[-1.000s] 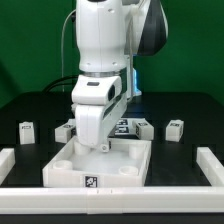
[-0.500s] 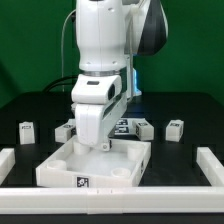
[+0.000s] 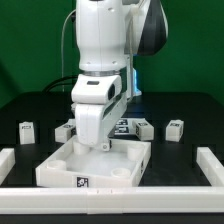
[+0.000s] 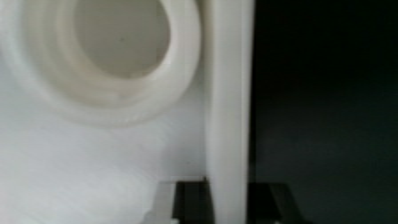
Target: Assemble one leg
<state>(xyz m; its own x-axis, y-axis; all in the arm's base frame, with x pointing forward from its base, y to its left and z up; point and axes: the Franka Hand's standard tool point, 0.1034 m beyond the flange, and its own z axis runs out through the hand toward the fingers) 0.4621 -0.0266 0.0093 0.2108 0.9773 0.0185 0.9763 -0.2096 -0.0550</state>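
The large white square top [image 3: 90,165] with round corner sockets lies on the black table, tag on its front face. My gripper [image 3: 103,143] is lowered onto its far wall. In the wrist view the gripper [image 4: 231,202] has one dark finger [image 4: 191,202] on each side of the top's thin wall [image 4: 228,100], pressed against it, with a round socket [image 4: 116,55] beside it. Several small white legs stand behind the top: one at the far left [image 3: 24,131], one [image 3: 65,131] by the arm, and two on the exterior view's right [image 3: 144,128] [image 3: 175,128].
The marker board [image 3: 125,124] lies behind the top, mostly hidden by the arm. White rails border the work area on the exterior view's left [image 3: 8,160], on its right [image 3: 210,165] and along the front [image 3: 110,200].
The white top has slid toward the exterior view's left with my gripper on its far wall, then stopped. The legs have not moved.
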